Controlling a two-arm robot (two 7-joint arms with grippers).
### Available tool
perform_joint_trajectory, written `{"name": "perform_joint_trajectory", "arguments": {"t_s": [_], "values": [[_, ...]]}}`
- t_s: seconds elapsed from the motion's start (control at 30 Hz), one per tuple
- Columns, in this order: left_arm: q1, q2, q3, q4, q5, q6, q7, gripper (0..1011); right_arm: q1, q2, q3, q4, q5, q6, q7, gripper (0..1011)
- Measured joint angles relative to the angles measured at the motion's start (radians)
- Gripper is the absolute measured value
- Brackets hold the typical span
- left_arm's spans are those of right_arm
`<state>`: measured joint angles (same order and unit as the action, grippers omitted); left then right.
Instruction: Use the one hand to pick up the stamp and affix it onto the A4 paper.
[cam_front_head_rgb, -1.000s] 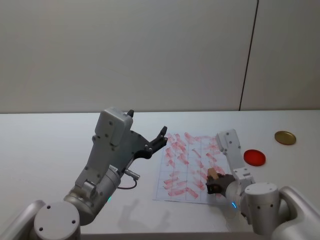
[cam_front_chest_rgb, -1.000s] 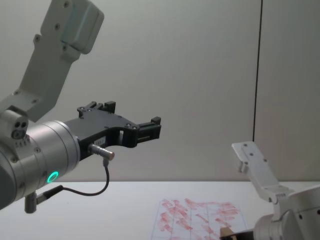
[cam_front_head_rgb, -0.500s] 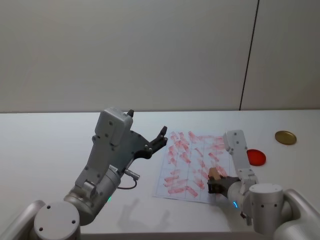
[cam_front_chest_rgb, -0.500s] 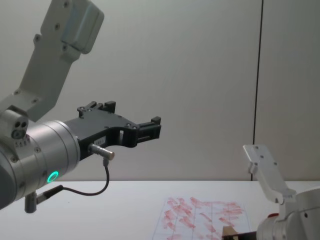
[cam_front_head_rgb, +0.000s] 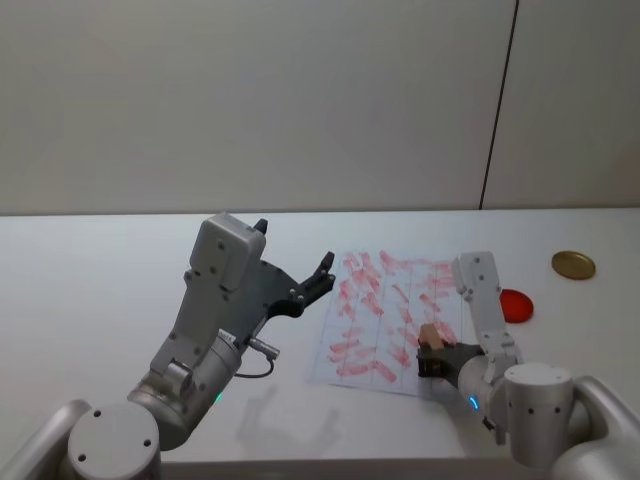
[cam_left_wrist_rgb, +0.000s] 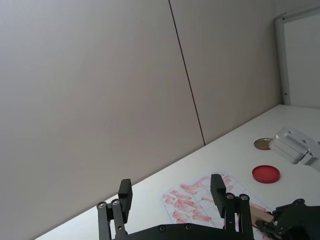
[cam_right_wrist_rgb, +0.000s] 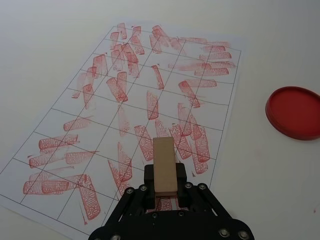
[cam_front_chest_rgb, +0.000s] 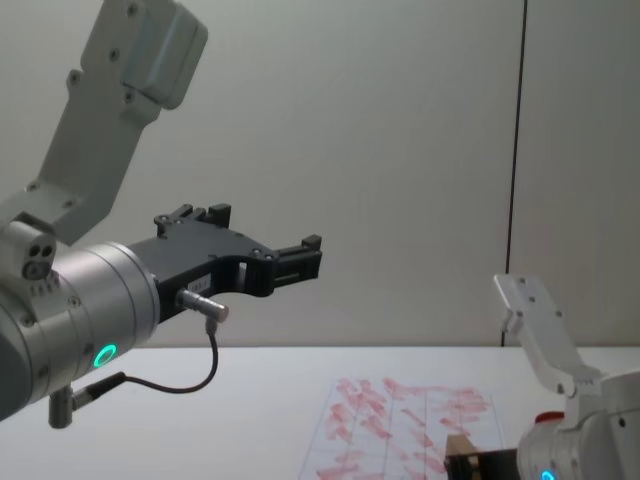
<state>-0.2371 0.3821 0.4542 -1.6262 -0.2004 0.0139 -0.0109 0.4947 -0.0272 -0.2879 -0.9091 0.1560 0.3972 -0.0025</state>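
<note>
**A:** Where is the stamp (cam_right_wrist_rgb: 165, 172)?

**B:** In the right gripper (cam_front_head_rgb: 432, 362). Its two black fingers are clamped tight on one end of the tan wooden block, one on each side. The rest of the block sticks out past them.

**A:** Over what?

**B:** Over the A4 paper (cam_front_head_rgb: 372, 318), close to the sheet's right edge and toward its near right corner. The sheet lies flat on the white table (cam_front_head_rgb: 100, 270), nearer the table's front edge than its back. It is covered with red marks on a faint grid.

**A:** Is the block pressed onto the sheet?

**B:** I cannot tell. The gripper hides the end that faces the paper, though the block seems to sit low over it.

**A:** What else is on the table?

**B:** A round red ink pad (cam_front_head_rgb: 516, 305) lies just beside the paper's right edge, not touching it. A brass disc (cam_front_head_rgb: 573, 265) lies farther out, toward the table's right edge and back.

**A:** And the other arm?

**B:** The left gripper (cam_left_wrist_rgb: 171, 192) hangs in the air beyond the paper's left edge. Its fingers are spread wide with nothing between them.
</note>
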Motion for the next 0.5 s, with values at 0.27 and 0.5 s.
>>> {"name": "perform_joint_trajectory", "arguments": {"t_s": [0.27,0.5], "values": [[0.0,0.0,0.0,0.0,0.0,0.0,0.0,993,-0.026,0.011,0.0,-0.132,-0.014,0.007,0.003,217],[0.0,0.0,0.0,0.0,0.0,0.0,0.0,993,-0.042,0.02,0.003,-0.282,-0.022,0.045,0.001,217]]}}
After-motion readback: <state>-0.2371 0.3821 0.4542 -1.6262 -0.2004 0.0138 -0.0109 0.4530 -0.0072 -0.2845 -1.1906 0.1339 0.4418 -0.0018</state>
